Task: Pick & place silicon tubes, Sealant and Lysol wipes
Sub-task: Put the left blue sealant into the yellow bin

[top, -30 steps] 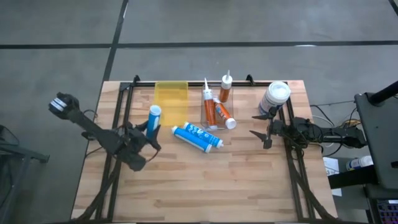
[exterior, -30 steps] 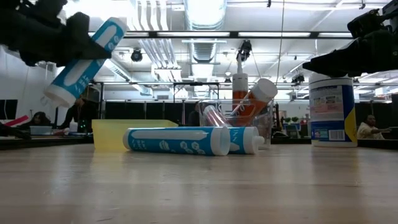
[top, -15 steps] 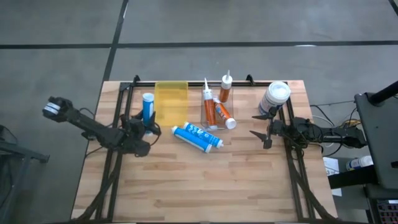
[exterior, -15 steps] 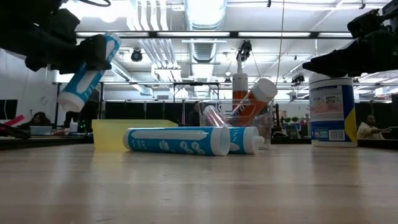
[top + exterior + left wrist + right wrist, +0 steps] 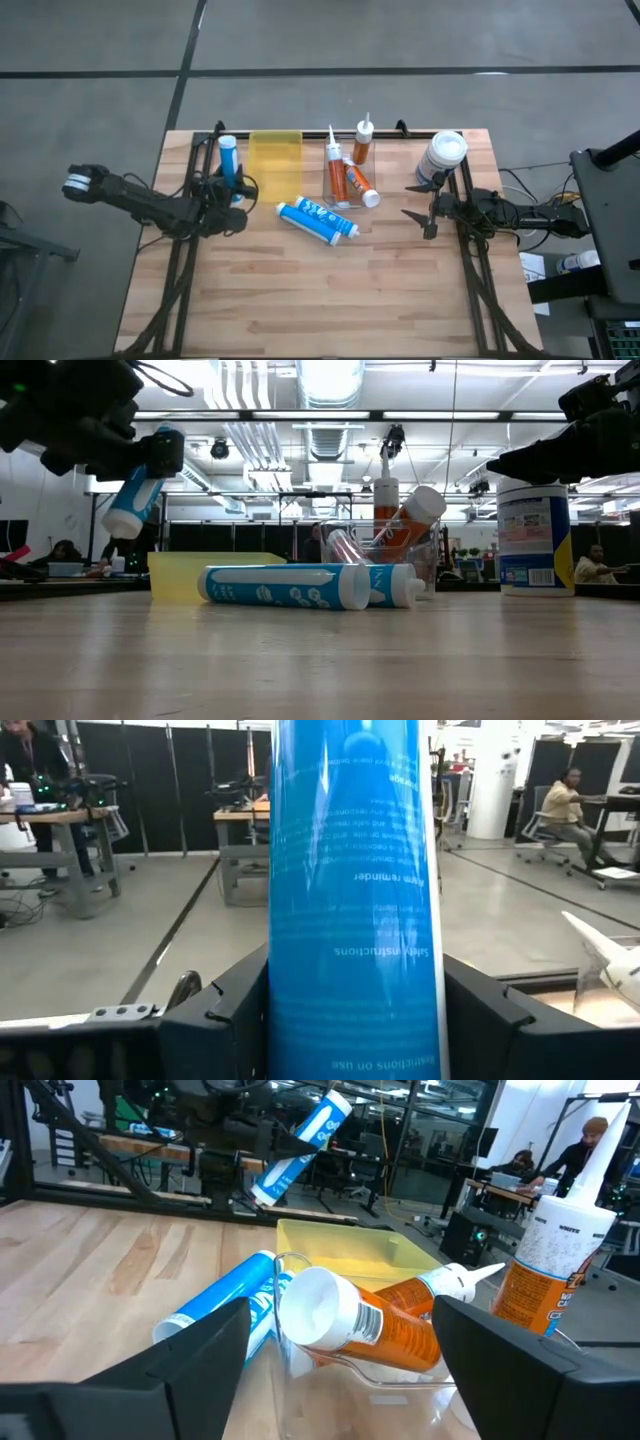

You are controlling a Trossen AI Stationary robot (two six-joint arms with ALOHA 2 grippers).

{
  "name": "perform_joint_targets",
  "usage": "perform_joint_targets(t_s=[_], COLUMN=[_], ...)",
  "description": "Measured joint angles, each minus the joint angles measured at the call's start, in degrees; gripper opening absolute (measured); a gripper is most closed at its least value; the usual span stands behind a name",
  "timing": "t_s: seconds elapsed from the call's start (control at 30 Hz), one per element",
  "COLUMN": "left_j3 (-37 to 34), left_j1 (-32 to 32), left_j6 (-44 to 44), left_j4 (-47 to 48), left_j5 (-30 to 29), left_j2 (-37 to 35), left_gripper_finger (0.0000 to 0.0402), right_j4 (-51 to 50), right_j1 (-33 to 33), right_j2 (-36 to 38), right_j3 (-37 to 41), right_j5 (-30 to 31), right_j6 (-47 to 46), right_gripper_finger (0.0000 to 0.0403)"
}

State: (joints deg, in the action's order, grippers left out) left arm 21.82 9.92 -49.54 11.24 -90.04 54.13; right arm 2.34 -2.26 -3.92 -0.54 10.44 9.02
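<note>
Your left gripper (image 5: 228,190) is shut tight on a slim blue & white tube (image 5: 228,165), up in the air just left of the yellow bin (image 5: 275,165). Lysol wipes (image 5: 441,158), a fat white can w/ round lid, stand far right of the bin. Right gripper (image 5: 420,201) is open, holding nothing.

A pale wooden butcher-block table (image 5: 330,300) stands on a grey concrete floor (image 5: 400,40) crossed by dark seams. Near its far edge lies a translucent yellow plastic tray (image 5: 275,165), with a clear rectangular plastic bin (image 5: 326,190) just beside it (the two stand apart). A black metal rail (image 5: 310,131) runs along that far edge. In the room beyond, a person (image 5: 572,795) sits at a desk.
</note>
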Motion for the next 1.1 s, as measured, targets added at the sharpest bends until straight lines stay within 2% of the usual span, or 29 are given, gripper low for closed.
perform_joint_targets(t_s=[0.2,0.33,0.43,0.5,0.57,0.63,0.67,0.73,0.77,0.8,0.87,0.93,1.1], left_j3=[1.1,1.1,1.1,1.0,0.0,-2.0,-3.7,-8.0,-9.9,-11.4,-13.4,-14.8,-15.0], left_j1=[-1.4,-4.7,-8.8,-11.1,-13.1,-15.6,-17.2,-20.2,-21.2,-21.8,-22.8,-23.0,-23.1], left_j6=[-0.1,-1.1,-1.6,0.2,6.2,17.8,25.6,41.0,43.2,43.4,45.3,45.0,43.9], left_j4=[1.6,0.8,-2.7,-6.2,-13.6,-27.3,-37.7,-60.2,-70.0,-76.9,-82.3,-81.2,-80.0], left_j5=[0.0,0.0,0.4,2.8,6.8,13.6,20.0,38.7,44.5,45.2,41.6,39.5,43.3], left_j2=[0.1,0.2,0.2,0.2,0.4,0.8,1.3,3.4,4.8,5.8,6.3,6.6,6.9], left_gripper_finger=[0.0210,0.0210,0.0210,0.0210,0.0209,0.0209,0.0209,0.0209,0.0209,0.0209,0.0209,0.0209,0.0209], right_j4=[0.0,0.0,0.0,0.0,0.0,0.0,0.0,0.0,0.0,0.0,0.0,0.0,0.0], right_j1=[0.0,0.0,0.0,0.0,0.0,0.0,0.0,0.0,0.0,0.0,0.0,0.0,0.0], right_j2=[0.0,0.0,0.0,0.0,0.0,0.0,0.0,0.0,0.0,0.0,0.0,0.0,0.0], right_j3=[0.0,0.0,0.0,0.0,0.0,0.0,0.0,0.0,0.0,0.0,0.0,0.0,0.0], right_j5=[0.0,0.0,0.0,0.0,0.0,0.0,0.0,0.0,0.0,0.0,0.0,0.0,0.0], right_j6=[0.0,0.0,0.0,0.0,0.0,0.0,0.0,0.0,0.0,0.0,0.0,0.0,0.0], right_gripper_finger=[0.0317,0.0317,0.0313,0.0311,0.0309,0.0306,0.0306,0.0307,0.0308,0.0309,0.0312,0.0314,0.0314])
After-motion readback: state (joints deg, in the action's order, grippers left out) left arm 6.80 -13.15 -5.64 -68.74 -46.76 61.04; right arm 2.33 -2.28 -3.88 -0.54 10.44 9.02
